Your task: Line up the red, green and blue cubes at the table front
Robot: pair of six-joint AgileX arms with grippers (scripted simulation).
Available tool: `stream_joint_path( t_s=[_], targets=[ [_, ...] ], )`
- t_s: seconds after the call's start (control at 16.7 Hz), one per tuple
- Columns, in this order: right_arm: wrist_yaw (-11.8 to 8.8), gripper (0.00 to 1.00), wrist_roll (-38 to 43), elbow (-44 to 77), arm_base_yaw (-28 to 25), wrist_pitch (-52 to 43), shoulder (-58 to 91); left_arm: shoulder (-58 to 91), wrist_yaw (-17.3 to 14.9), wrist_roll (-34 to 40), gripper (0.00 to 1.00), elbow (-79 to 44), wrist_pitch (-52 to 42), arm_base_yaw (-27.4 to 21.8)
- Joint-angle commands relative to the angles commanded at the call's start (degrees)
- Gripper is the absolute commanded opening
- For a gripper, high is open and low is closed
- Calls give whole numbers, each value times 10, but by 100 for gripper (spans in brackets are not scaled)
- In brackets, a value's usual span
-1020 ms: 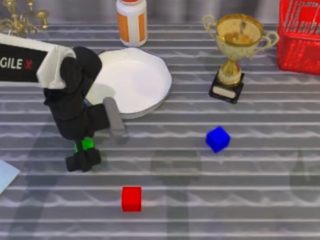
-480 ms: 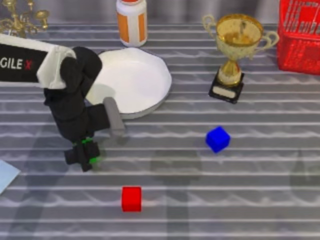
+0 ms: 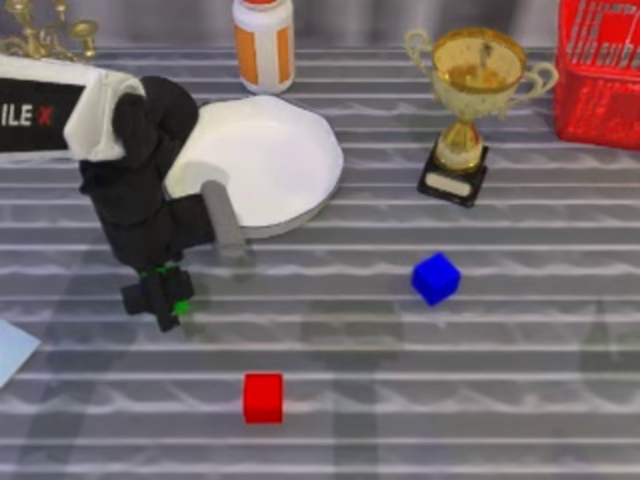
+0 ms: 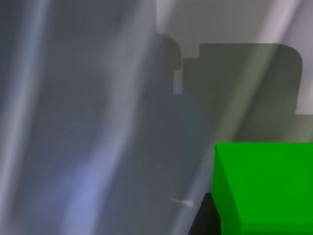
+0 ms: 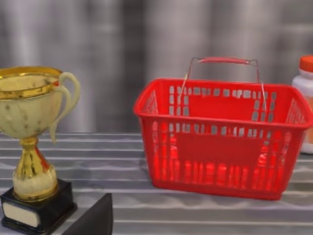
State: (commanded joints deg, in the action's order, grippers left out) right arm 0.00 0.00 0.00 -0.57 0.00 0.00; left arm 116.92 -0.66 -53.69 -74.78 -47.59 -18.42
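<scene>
Across the whole scene, your grey striped bench point(image 3: 520, 340) carried everything. Far right on it sat the red mesh basket point(image 3: 600, 70), which the right wrist view showed standing upright, well behind the gold trophy point(image 3: 468, 100). Left of the trophy lay the white bowl point(image 3: 270, 160), with the orange-and-white bottle point(image 3: 264, 40) just beyond its far rim and a brass candelabra point(image 3: 45, 35) in the far left corner. A pale blue sheet point(image 3: 12, 350) poked in at the left edge.

Your left arm reached in from the left, over the bowl's near-left rim, and its left tool point(image 3: 160, 298) pointed down at the bench, near and left of the bowl. You had that tool clamped on the green cube point(image 3: 178, 305): only slivers of green showed between the dark fingers from above, while the left wrist view had the cube filling one corner with its shadow on the bench beyond. Whether the cube touched the bench, you could not tell.

Your right arm appeared in no overhead picture, but a dark finger of its tool showed at the bottom of the right wrist view.

The blue cube point(image 3: 436, 278) sat turned at an angle, right of centre, nearer you than the trophy. The red cube point(image 3: 263, 397) sat square at the near side, left of centre, well apart from both others.
</scene>
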Motion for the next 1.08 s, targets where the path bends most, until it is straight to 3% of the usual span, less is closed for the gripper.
stream_joint_path(
  t_s=[0.3, 0.72, 0.9, 1.08],
  targets=[
    [0, 100, 0, 0, 0, 0, 0, -44, 1, -2, 0, -51, -95, 4],
    [0, 100, 0, 0, 0, 0, 0, -45, 1, 1, 0, -57, -102, -7],
    [0, 100, 0, 0, 0, 0, 0, -41, 2, 26, 0, -69, -112, -60],
    [0, 100, 0, 0, 0, 0, 0, -37, 3, 63, 0, -86, -126, -149]
  ],
)
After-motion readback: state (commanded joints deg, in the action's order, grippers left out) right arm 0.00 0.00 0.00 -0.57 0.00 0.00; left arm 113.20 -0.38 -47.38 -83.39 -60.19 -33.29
